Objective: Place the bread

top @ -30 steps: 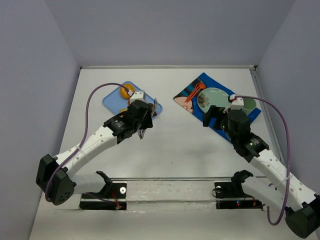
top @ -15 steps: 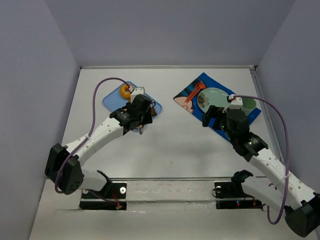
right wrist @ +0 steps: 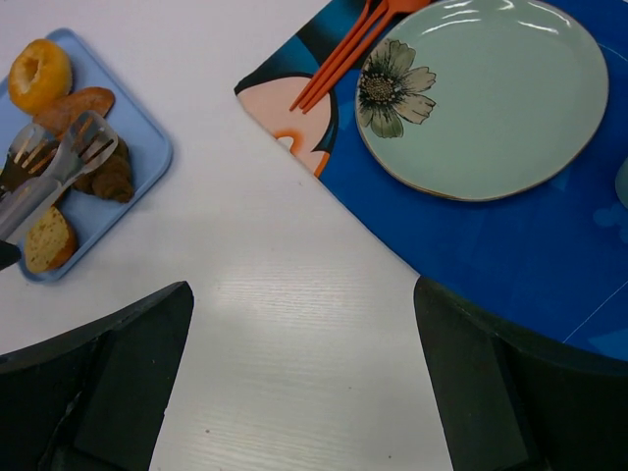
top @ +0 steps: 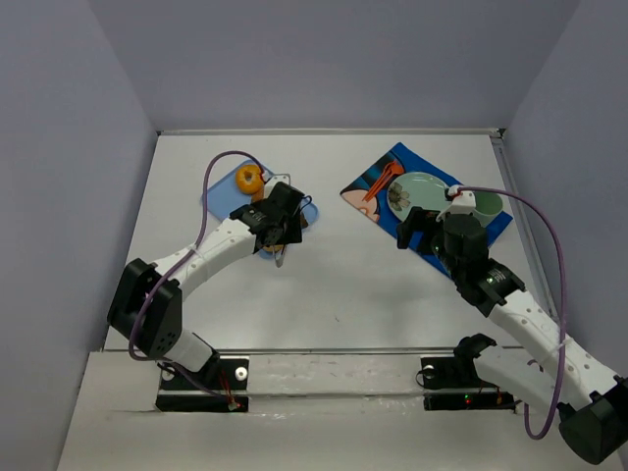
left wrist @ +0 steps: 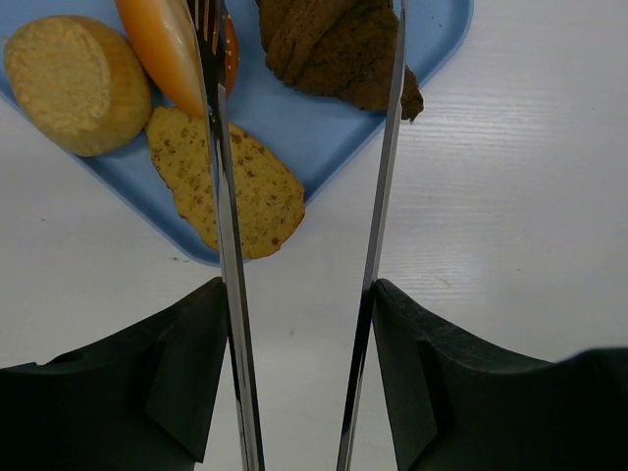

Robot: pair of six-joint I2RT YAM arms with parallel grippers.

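Observation:
A blue tray [left wrist: 294,137] holds a round bun [left wrist: 74,83], an orange roll [left wrist: 162,44], a seeded slice [left wrist: 235,186] and a dark croissant [left wrist: 334,44]. My left gripper [left wrist: 299,294] holds metal tongs [left wrist: 224,245], whose arms stand apart and reach over the tray. Their tips run out of the left wrist view. In the right wrist view the tongs' tips [right wrist: 83,142] are over the croissant [right wrist: 110,177]. In the top view the left gripper [top: 282,224] is at the tray's near right corner. My right gripper [right wrist: 302,324] is open and empty near a green flowered plate [right wrist: 491,93].
The plate [top: 422,191] lies on a blue placemat [top: 491,228] at the back right, with orange utensils [top: 378,186] beside it. An orange ring-shaped bread [top: 249,179] lies at the tray's far end. Grey walls enclose the table on three sides.
My left arm has come down a little, keeping the tongs over the tray. The right arm has not moved.

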